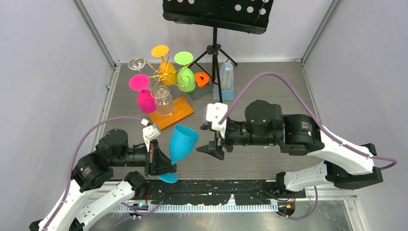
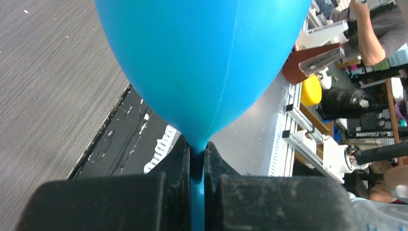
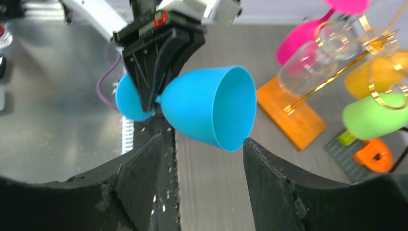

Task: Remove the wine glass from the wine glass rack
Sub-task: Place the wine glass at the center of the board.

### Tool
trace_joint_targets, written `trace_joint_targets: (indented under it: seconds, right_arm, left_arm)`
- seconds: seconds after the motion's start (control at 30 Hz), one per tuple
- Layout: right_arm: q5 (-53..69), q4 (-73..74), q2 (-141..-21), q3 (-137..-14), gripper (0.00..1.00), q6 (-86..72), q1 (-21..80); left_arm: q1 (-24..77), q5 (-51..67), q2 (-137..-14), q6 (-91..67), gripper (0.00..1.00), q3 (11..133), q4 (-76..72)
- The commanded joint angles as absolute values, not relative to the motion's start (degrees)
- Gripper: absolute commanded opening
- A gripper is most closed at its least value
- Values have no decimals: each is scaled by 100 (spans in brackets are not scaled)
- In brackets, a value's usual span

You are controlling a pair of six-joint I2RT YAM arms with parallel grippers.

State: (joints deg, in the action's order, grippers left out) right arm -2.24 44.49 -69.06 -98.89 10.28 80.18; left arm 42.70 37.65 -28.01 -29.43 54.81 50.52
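A grey wood-grain bench [image 1: 269, 96] sits inside pale walls with metal framing, and a black music stand [image 1: 215, 14] rises at the back. The wine glass rack [image 1: 174, 113] stands at the back left, its gold wire arms above an orange base. 5 glasses hang on it: a pink glass [image 1: 144, 98], an orange glass [image 1: 166, 67], a green glass [image 1: 185, 77] and 2 clear ones, one near the base [image 1: 163, 101] and one at the far left [image 1: 137, 62]. Just right of the rack lie a small orange object [image 1: 202, 78] and a pale blue translucent object [image 1: 226, 77].

The blue wine glass [image 1: 183, 141] is off the rack, well in front of its base, near the bench's front edge. It is tilted, the open bowl pointing up and to the right, the foot high over the dark strip at the edge.

The left hand [image 1: 166, 166] is clamped on the blue glass's thin stem, just below the bowl; the left wrist view shows both fingers pressed against it.

The right hand [image 1: 208, 139] stands just beside the bowl, its jaws spread and holding nothing. In the top view a gap shows between it and the glass.
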Motion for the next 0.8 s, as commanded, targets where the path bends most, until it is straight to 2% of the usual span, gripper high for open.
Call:
trace_joint_targets:
  seconds: [0.0, 0.2, 0.57, 0.77]
  right_arm:
    - [1053, 4991, -7008, -10098, 68, 702, 7718]
    - [2077, 5006, -7179, -10072, 67, 737, 7496]
    - [2797, 4694, -7454, -10064, 64, 755, 7444]
    - [3192, 4409, -7554, -10072, 52, 619, 7444]
  left_arm:
    - [4280, 4222, -2811, -2333, 0, 5791, 5384]
    - [4282, 4541, -2826, -1976, 0, 5885, 5653]
    - [4280, 5103, -2661, -1536, 0, 5929, 5819]
    - [4280, 5343, -2564, -1447, 0, 5831, 5707]
